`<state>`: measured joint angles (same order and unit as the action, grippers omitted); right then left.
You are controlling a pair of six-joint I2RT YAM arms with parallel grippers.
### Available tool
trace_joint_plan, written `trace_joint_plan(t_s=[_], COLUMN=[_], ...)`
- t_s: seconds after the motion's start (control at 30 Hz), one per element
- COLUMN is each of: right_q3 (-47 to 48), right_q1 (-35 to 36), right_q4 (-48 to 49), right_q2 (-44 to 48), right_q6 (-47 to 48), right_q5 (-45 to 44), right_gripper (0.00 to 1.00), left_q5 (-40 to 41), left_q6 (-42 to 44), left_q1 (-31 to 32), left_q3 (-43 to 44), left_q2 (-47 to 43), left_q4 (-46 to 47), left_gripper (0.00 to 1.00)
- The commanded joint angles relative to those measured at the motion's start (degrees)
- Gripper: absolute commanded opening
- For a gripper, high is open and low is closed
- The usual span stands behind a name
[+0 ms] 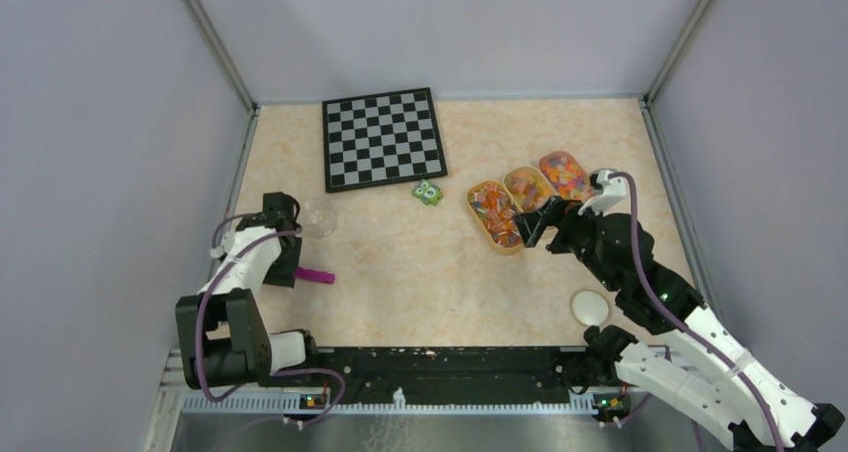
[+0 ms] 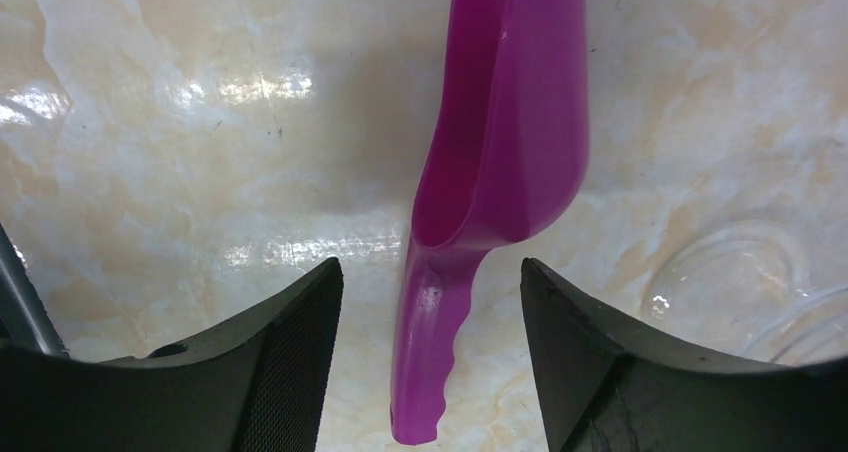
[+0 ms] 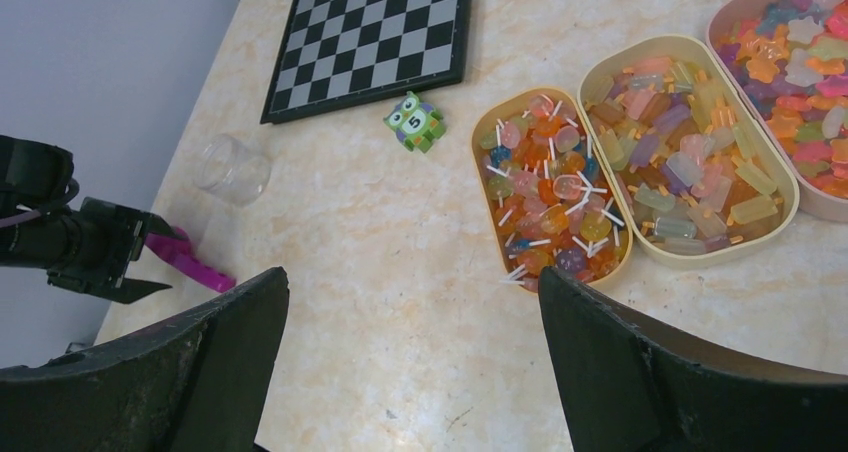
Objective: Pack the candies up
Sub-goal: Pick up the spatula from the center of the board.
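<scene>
Found left claw spread, jaws straddling the handle of the scoop with a gap on each side; nothing pinched. Judged this stance a line-up for a grasp on the handle, the narrowest part, with the bowl left free for scooping. Noted scoop lying on the tabletop at the left, bowl pointing away from the claw and empty as far as visible. Observed clear jar near the scoop, upright or tipped not determinable. Presumed it the container meant for packing, set within reach of the left arm. Found right claw spread to its widest, holding nothing, hovering high over the edge of the trays. Read this as a waiting posture above the supply rather than a grasp. Located candies in three oval trays set side by side at the right of the tabletop, well apart from scoop and jar. Saw none in the scoop. Judged packing not yet begun, with the pick-up of the scoop as the step in hand. Logged chessboard at the far side, green block between it and the trays, and white lid near the right arm, possibly the jar's cap laid aside. Flagged risk of the slim handle sliding or twisting on the glossy surface under an off-centre closing.
</scene>
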<state>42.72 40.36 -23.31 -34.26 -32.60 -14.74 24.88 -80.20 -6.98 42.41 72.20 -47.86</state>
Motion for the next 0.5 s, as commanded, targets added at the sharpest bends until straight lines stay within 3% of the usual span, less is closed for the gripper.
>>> trace_joint_plan(t_s=[0.0, 0.27, 0.47], right_q3=[-0.4, -1.0, -1.9], right_q1=[0.2, 0.2, 0.2], right_q4=[0.2, 0.5, 1.2], right_q2=[0.5, 2.4, 4.2], right_q6=[0.0, 0.4, 0.3], right_q5=[-0.5, -0.5, 0.2], right_gripper=[0.93, 0.93, 0.92], left_q5=[-2.0, -1.6, -3.9], left_q6=[-2.3, -1.6, -1.7], left_q1=[-0.2, -0.3, -0.3], left_q3=[-1.8, -4.3, -4.4], left_q2=[2.4, 3.0, 2.8], left_q4=[1.9, 4.4, 3.2], left_gripper=[0.70, 0.69, 0.38])
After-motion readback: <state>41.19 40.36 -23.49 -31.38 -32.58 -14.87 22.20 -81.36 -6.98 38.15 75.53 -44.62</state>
